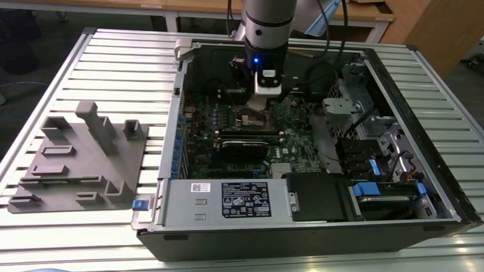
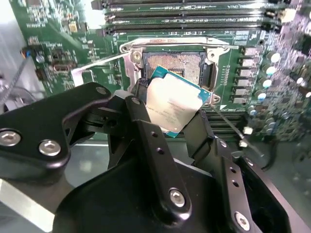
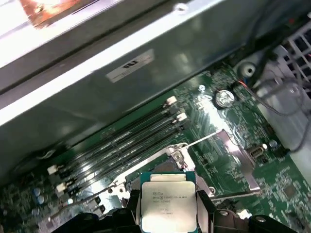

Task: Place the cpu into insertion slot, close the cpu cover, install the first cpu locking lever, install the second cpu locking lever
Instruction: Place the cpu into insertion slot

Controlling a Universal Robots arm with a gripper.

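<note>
The gripper (image 3: 168, 209), clamped on the edges of the chip (image 2: 175, 104), holds it tilted just above the open socket (image 2: 179, 63); the chip needs levelling and squaring to the socket before release.

Silver cpu (image 2: 174, 104) held tilted over the open, dark-centred insertion slot (image 2: 179, 63)

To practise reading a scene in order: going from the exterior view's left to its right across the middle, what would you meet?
Grey moulded fixture → computer case's left wall → gripper, fingers shut on the cpu → silvery metal cage → case's right wall.
</note>
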